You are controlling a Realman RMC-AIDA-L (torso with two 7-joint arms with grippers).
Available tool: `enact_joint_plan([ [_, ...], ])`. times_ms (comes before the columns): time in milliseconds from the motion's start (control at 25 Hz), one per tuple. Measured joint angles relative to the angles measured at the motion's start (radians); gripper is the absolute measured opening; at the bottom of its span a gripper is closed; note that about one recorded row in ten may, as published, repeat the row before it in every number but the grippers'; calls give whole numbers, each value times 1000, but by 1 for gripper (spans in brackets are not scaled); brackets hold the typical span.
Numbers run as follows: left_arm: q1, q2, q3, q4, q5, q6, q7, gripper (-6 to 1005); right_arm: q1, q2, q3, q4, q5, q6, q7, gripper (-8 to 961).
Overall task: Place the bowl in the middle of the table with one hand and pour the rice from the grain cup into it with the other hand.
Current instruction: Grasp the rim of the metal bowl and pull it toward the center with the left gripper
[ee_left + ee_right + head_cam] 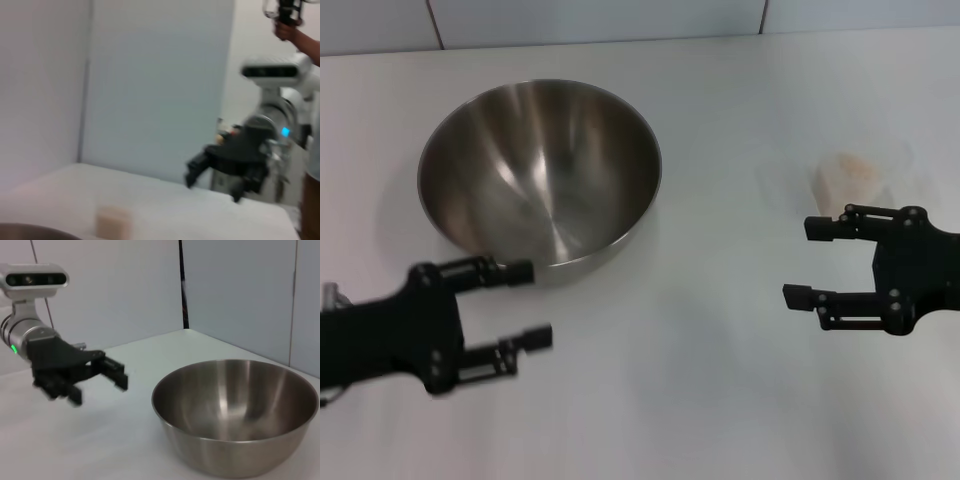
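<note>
The clear cup is showing only faintly, pale rice inside, just beyond the right tool, fingers apart. The shiny steel bowl is sitting on the white tabletop beside the left tool, also spread.

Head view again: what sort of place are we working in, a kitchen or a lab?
Probably a robot test lab, not a kitchen: a bare white table against plain panelled walls, holding only a steel bowl and a grain cup. Both grippers, left and right, hover open.

Bowl on the table at left, grain cup well apart at right
</note>
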Motion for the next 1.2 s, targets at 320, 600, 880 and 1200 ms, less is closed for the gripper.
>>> enact_joint_plan([
  [320,-60,14,-162,67,-12,-77,-362,685,12,0,-1,5,0,0,-12,785],
  [600,-166,27,-164,277,255,-259,-895,683,19,0,-2,20,6,0,-45,785],
  [880,-249,10,-158,434,600,-321,-1183,680,33,0,-3,46,11,0,-84,785],
  [1200,-336,4,-27,540,825,-311,-1358,676,48,-4,20,126,67,0,-171,785],
])
